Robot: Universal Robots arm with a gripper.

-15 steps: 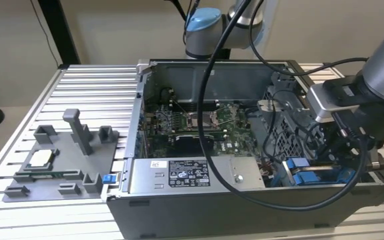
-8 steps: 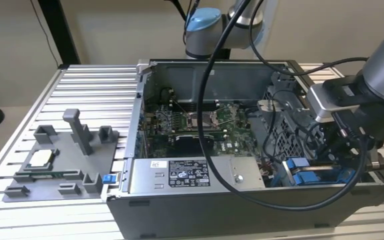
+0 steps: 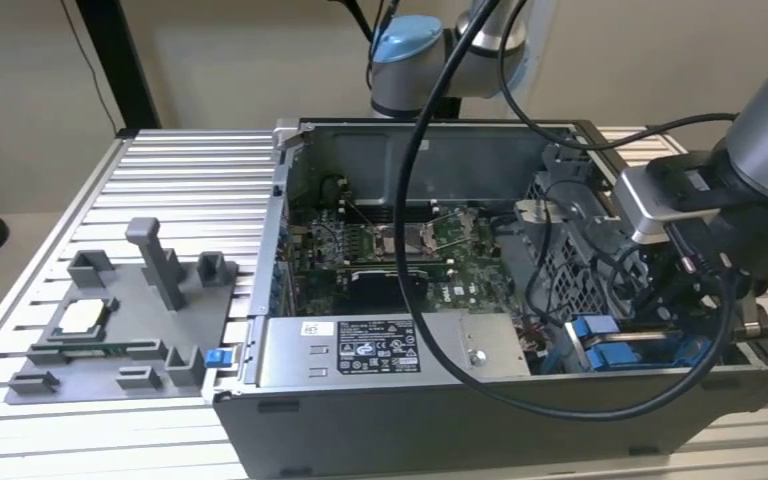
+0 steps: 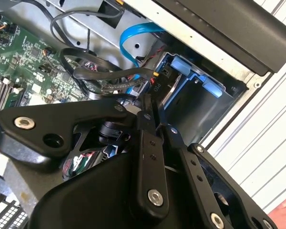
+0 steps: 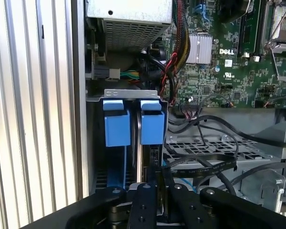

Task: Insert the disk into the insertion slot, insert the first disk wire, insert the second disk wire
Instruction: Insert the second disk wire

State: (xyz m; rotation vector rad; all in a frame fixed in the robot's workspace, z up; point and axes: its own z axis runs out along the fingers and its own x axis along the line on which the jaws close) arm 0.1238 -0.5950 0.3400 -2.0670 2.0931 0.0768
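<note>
Low at right in the exterior view, gripper point(image 3: 684, 300) sits inside the insertion slot point(image 3: 595, 345); fingers are closed. Disk point(image 5: 151, 128) stands seated in the slot, first wrist view.

Bright blue tabs point(image 5: 132, 125) on grey insertion slot point(image 5: 131, 95), green motherboard point(image 5: 229, 52), light-blue curved cable point(image 4: 133, 36), black gripper point(image 5: 157, 200)
</note>
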